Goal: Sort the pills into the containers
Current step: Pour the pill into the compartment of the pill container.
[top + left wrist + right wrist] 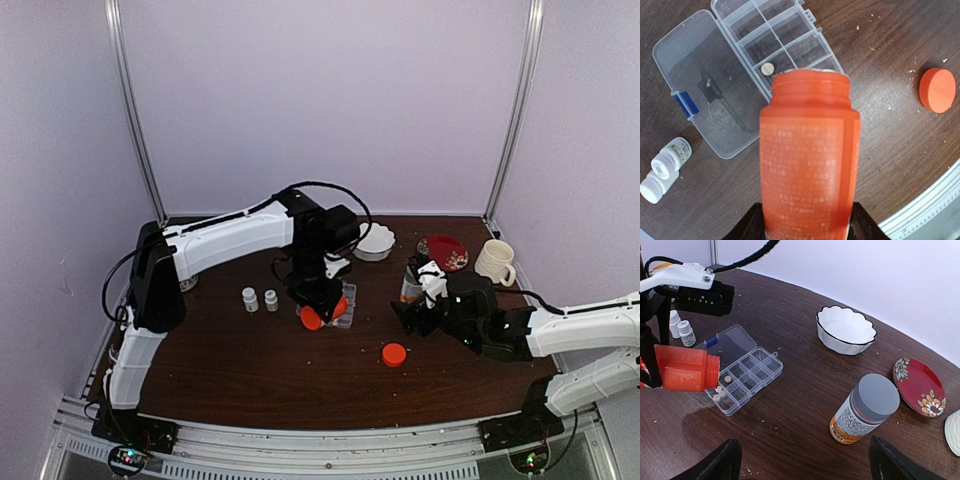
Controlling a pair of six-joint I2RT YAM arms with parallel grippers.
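Note:
My left gripper [807, 222] is shut on an uncapped orange bottle [809, 155], which lies tilted on its side with its mouth over the clear organizer box [790, 35]. The box stands open, its lid [705, 85] flat on the table. One pale pill [768, 68] lies in a compartment just past the bottle's mouth. The right wrist view shows that pill [727, 378] and three more pills [717, 393] in the box [752, 370] by the bottle's mouth [712, 372]. My right gripper [805, 465] hangs open to the right, apart from the box, holding nothing.
The orange cap [394, 353] lies loose in front of the box. Two tiny white bottles [259, 299] stand to its left. A grey-capped bottle [865, 410], a white bowl [846, 330], a red flowered plate [918, 386] and a cream mug [495, 261] stand toward the back right.

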